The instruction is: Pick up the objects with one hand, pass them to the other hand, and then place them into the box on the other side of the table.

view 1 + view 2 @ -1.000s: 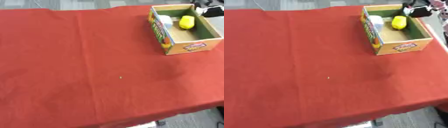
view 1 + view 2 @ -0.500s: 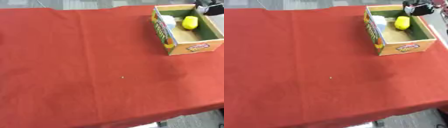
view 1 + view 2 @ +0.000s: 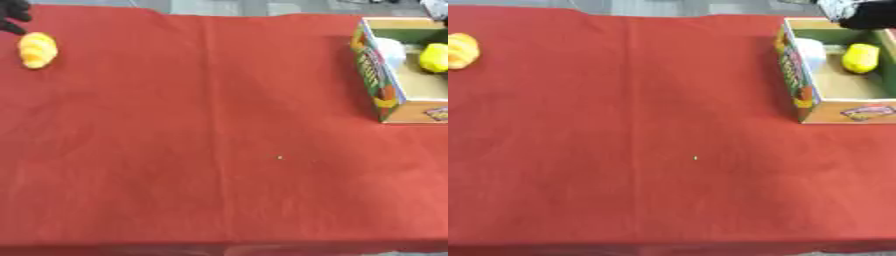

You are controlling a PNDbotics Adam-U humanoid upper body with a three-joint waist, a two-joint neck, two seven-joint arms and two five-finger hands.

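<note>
A: In the left eye view, what shows of the hands?

B: A black left hand (image 3: 12, 14) sits in the top left corner, at the far edge of the bench (image 3: 175, 150), which is covered in red cloth. Only a dark part of it shows, so I cannot tell whether its fingers are spread or curled. Just below and a little to the right of it lies a yellow-orange croissant-shaped object (image 3: 38, 49), close to the hand but apart from it.

A: And the box?

B: The cardboard box (image 3: 379, 80) stands well away from that hand, at the right edge, its printed side wall facing the middle of the bench. Inside lie a white object (image 3: 391, 51) against the printed side wall and a yellow object (image 3: 433, 57) beside it.

A: What does the right eye view add?

B: The right hand (image 3: 870, 14) appears as a dark shape at the top right corner, just beyond the box's far wall and above the yellow object. Its fingers are too blurred to read. A tiny pale speck (image 3: 696, 158) lies on the cloth near the middle, far from both hands.
</note>
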